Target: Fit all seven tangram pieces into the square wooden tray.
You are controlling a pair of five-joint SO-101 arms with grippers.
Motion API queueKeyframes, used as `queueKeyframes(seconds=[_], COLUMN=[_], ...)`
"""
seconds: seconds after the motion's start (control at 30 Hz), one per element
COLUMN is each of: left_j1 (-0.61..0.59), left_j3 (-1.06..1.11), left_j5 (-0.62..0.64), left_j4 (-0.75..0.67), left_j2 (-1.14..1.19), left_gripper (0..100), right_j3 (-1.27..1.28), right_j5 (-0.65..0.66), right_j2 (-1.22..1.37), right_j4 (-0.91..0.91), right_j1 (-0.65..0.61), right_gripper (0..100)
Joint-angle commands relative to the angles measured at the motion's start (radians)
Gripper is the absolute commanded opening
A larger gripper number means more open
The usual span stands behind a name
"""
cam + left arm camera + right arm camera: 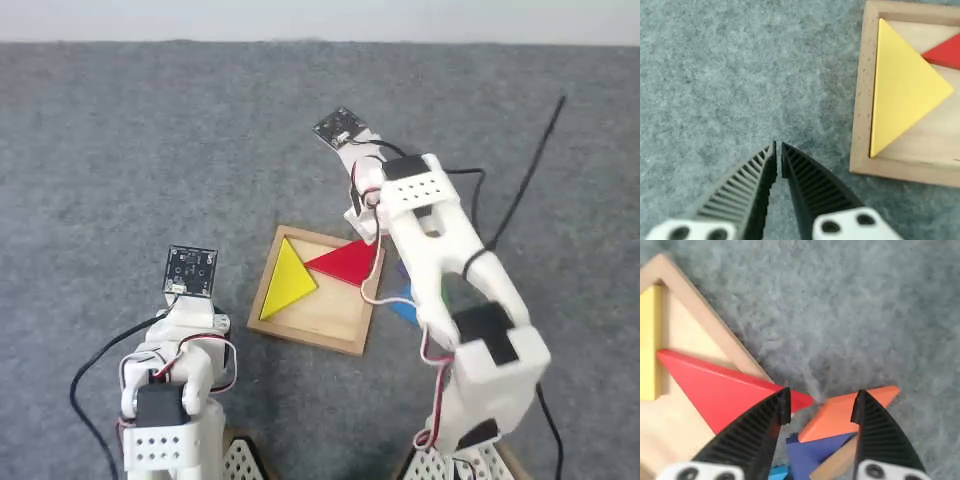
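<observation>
Wooden tray (305,337) bears two pieces, yellow triangle (285,280) and red triangle (348,262); left pincer (778,146) together; right pincer (822,392) apart.

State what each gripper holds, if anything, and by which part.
Nothing is held. The left gripper is shut and empty over the carpet; the right gripper stands open above the orange piece and red triangle, clamping neither.

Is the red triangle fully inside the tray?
No: in the right wrist view, one tip of the red triangle lies across the rim of the tray and sticks out past it.
</observation>
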Motion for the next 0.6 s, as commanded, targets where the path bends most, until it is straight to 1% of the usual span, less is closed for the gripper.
queueKeyframes(seconds=[0.0, 0.23, 0.33, 0.57], left_j1=[0.005, 0.005, 0.005, 0.005], left_j3=[-0.01, -0.01, -0.01, -0.01], left_j5=[-0.002, -0.002, -0.002, -0.002], left_j4=[0.003, 0.003, 0.003, 0.003], left_j2=[-0.015, -0.015, -0.015, -0.015], left_gripper=[2, 2, 2, 2], right_j3=[-0.087, -0.097, -0.054, 0.118], right_j5=[0.017, 0.018, 0.017, 0.014], right_j2=[0.03, 0.068, 0.054, -0.097], right_j4=[-0.024, -0.015, 0.007, 0.002], right_j1=[-0.002, -0.004, -0.002, -0.008], right_gripper=[20.8, 20.6, 20.6, 20.6])
